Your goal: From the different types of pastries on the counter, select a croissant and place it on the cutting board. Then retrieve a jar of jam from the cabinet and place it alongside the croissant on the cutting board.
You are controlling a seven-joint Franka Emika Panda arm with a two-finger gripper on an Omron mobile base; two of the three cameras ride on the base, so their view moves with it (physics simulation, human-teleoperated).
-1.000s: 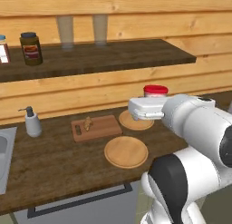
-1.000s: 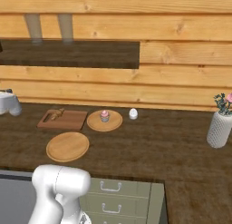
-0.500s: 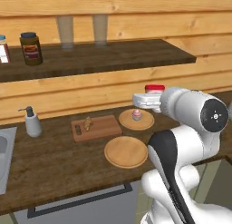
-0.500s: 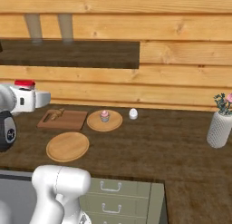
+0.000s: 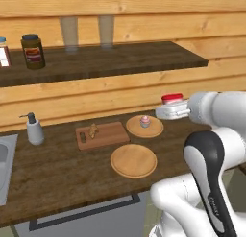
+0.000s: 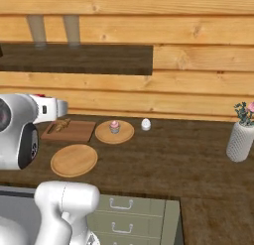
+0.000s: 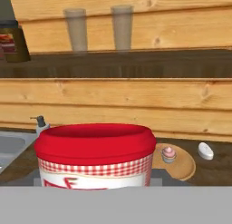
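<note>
the gripper (image 5: 169, 108) is clenched on the jar of jam (image 5: 172, 98), held upright in the air past the right side of the plates. since half a second ago the hand has swung further right, away from the cutting board (image 5: 106, 134). the croissant (image 5: 93, 130) lies on that board. the cupcake (image 5: 144, 121) sits on a round wooden plate (image 5: 153, 130); the nearer plate (image 5: 133, 160) is bare. the jar's pale label shows red checks, its writing unreadable.
</note>
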